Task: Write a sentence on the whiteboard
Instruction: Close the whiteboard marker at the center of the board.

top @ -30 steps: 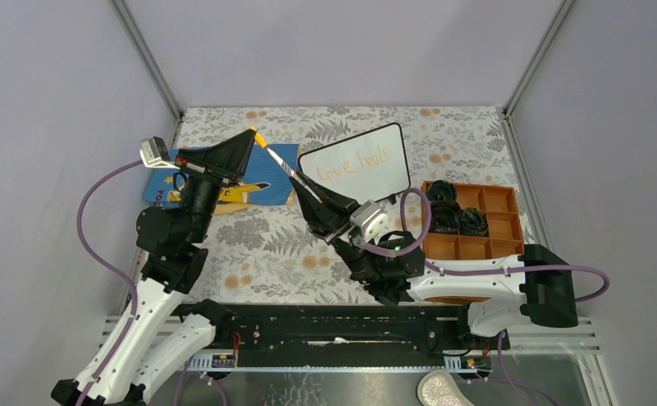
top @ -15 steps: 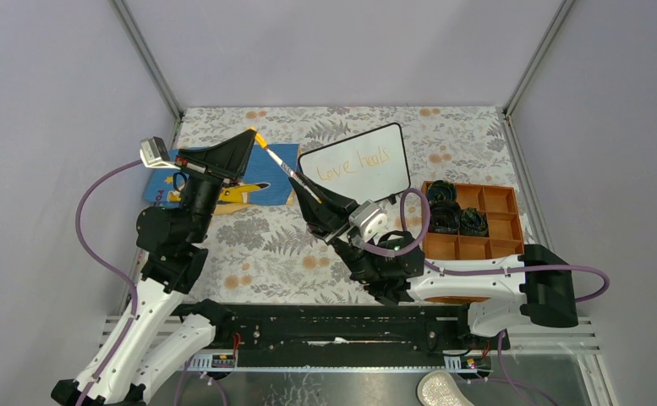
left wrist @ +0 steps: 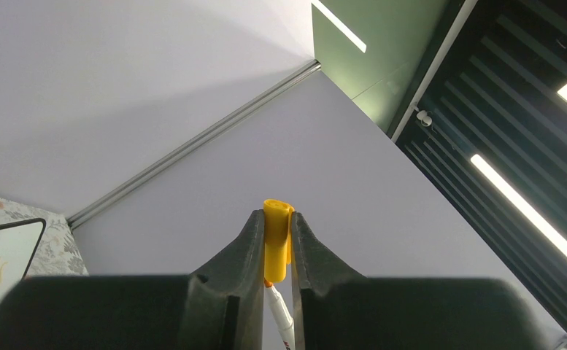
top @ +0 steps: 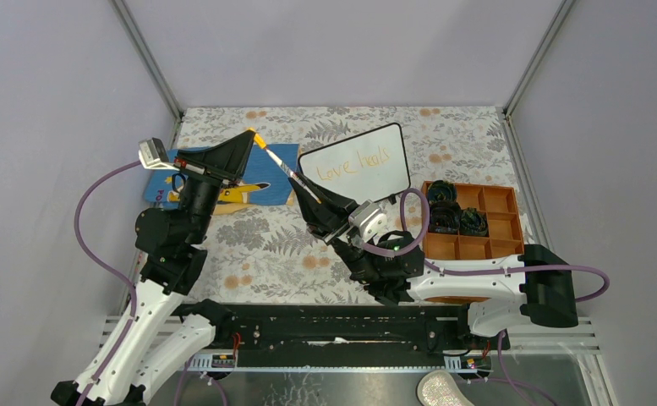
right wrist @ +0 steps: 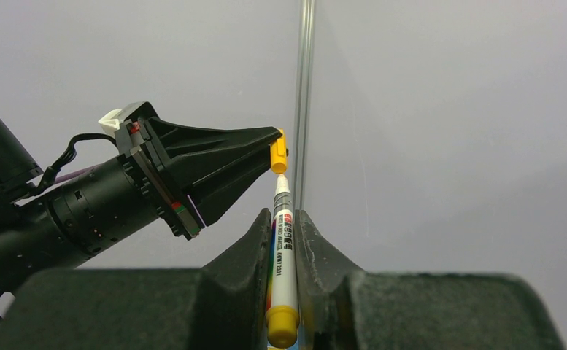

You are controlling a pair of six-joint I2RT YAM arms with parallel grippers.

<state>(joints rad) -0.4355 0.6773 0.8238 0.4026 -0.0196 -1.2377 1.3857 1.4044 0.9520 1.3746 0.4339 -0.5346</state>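
The whiteboard [top: 388, 182] lies at the back middle of the table with the orange sentence [top: 354, 164] reading "Love heals" in one line. My right gripper [top: 318, 200] is shut on a white marker [right wrist: 282, 248], tip pointing up and left. My left gripper [top: 250, 135] is shut on the marker's yellow cap [left wrist: 276, 240], held in the air. The marker tip [right wrist: 282, 182] sits just below the cap [right wrist: 278, 157], touching or nearly touching its opening. A corner of the whiteboard shows in the left wrist view [left wrist: 3, 255].
A blue mat with a yellow cartoon figure lies under the left gripper. An orange compartment tray [top: 498, 222] with dark round parts [top: 446, 216] stands at the right. Metal frame posts [top: 145, 59] rise at the back corners.
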